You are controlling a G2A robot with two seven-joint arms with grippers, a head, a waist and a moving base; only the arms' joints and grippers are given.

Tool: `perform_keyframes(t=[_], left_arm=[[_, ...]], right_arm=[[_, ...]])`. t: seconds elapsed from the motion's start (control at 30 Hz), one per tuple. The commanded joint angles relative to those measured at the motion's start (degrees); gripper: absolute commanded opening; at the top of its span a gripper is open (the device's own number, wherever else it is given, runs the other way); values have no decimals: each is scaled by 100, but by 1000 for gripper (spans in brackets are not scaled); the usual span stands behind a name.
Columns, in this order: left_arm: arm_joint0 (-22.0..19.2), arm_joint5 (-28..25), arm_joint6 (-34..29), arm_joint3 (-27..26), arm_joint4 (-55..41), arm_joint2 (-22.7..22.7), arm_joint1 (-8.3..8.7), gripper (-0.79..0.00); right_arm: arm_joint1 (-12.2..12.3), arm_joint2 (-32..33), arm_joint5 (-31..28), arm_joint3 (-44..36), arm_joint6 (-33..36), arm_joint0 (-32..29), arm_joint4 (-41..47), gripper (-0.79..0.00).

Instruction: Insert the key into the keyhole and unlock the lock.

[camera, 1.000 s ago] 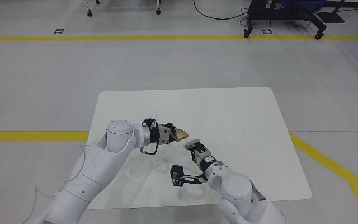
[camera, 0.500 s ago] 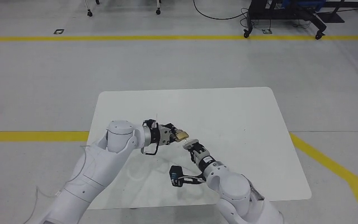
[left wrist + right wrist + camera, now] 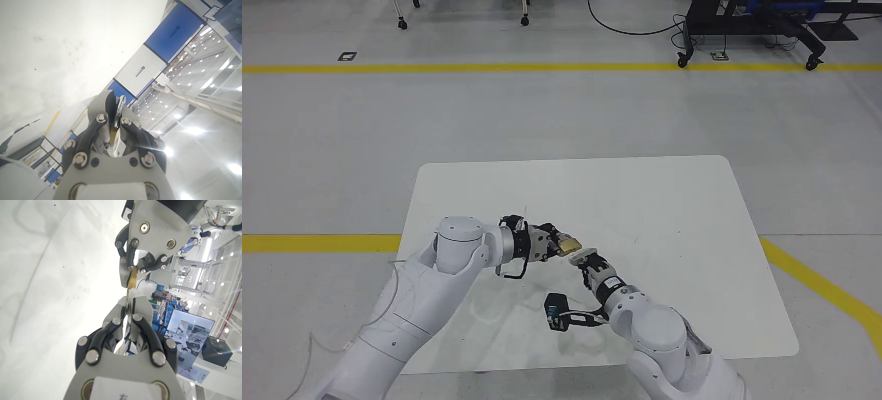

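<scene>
Grey workshop floor with yellow lines surrounds a white counter (image 3: 692, 220). Above its middle, a little toward the left edge and lifted off the surface, the two sets of jaws meet tip to tip.

The left jaws are closed on a brass lock (image 3: 567, 242), gripping its flat sides so that one narrow end points at the right jaws. A curved silver part (image 3: 121, 103), likely the shackle, shows between the left fingertips.

The right jaws, their tips wrapped in pale tape, are pinched narrow on the key (image 3: 128, 305), of which only a sliver of metal shows. Key and lock appear to touch at the lock's end, but whether the blade has entered the keyhole cannot be told.

The step in hand looks like seating the key. To do it well, the right jaws should keep the blade in line with the lock's length and push gently and straight. The left jaws should brace firmly against that push. Turning should wait until the blade is fully home. Twisting early, or with a loose pinch, could let the key slip between the taped tips.
</scene>
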Motion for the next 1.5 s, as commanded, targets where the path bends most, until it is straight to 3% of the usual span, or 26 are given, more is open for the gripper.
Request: perform_keyframes(t=[0.0,1.43,1.47], left_arm=[[3,8,-5,-4,-6,-9,-2,-785],[48,2,-208,-90,207,-106,-3,-785],[50,0,-208,-91,206,-111,-3,-785]], right_arm=[[-8,13,42,-14,4,-7,18,-785],[-144,179,-100,-26,114,5,86,-785],[-148,183,-108,-21,121,3,95,-757]])
